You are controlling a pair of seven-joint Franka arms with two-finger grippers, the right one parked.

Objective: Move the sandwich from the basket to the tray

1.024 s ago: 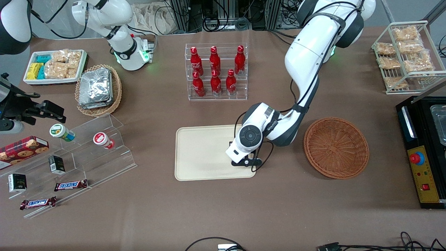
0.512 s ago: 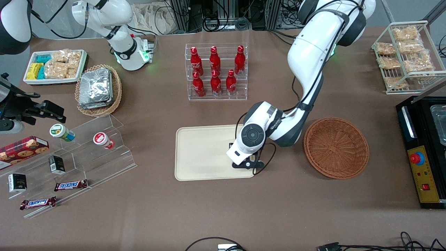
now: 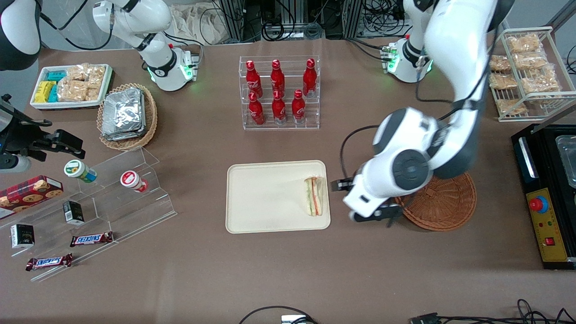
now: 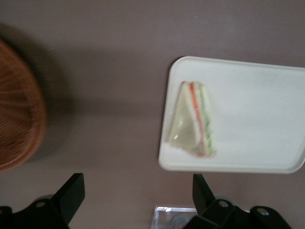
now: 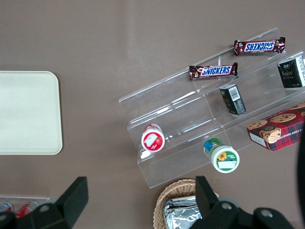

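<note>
On tray (image 3: 265, 198), triangular sandwich (image 3: 314, 196); gripper (image 3: 360, 201) apart.

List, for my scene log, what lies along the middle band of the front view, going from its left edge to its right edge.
Clear stepped display → tray → sandwich → open gripper above the table → basket → black control box.

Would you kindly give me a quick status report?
Left gripper open, empty, between cream plastic tray and reddish-brown wicker basket. Wrapped triangular sandwich on tray. Nothing obstructing.
</note>
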